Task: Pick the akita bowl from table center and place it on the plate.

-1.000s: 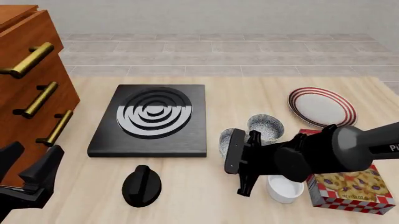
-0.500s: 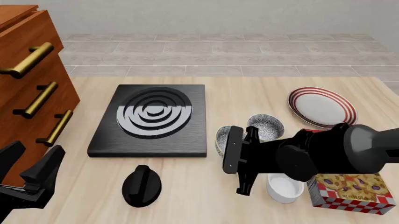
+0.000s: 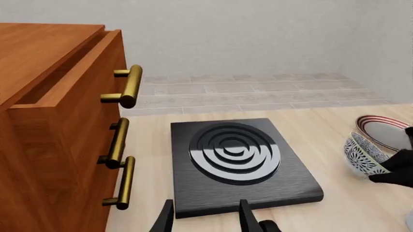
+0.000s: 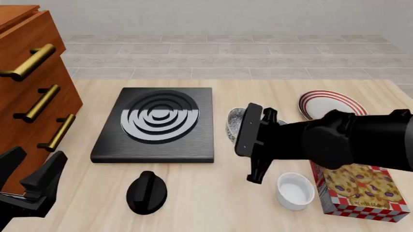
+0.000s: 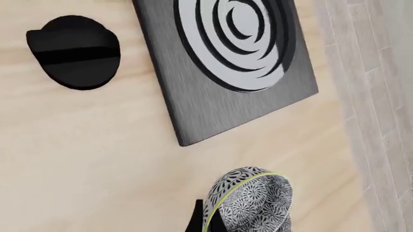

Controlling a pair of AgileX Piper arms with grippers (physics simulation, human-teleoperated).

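My right gripper (image 4: 249, 126) is shut on the rim of the akita bowl (image 4: 235, 123), a small speckled bowl held tilted above the table just right of the black burner. The right wrist view shows the akita bowl (image 5: 253, 202) on edge between the fingers (image 5: 197, 223). In the left wrist view the akita bowl (image 3: 362, 153) hangs tilted in front of the plate (image 3: 388, 133). The red-ringed white plate (image 4: 328, 105) lies at the far right, partly behind my right arm. My left gripper (image 4: 31, 186) stays open near the front left corner, nothing in it.
A black burner slab (image 4: 156, 123) lies centre-left with a black knob (image 4: 146, 192) in front of it. A white ramekin (image 4: 295, 191) and a cookie box (image 4: 359, 189) sit front right. A wooden drawer cabinet (image 4: 29, 92) stands at the left edge.
My right gripper has lifted the akita bowl off the table and carried it farther back. The arm now hides the second speckled bowl. The left arm has not moved.
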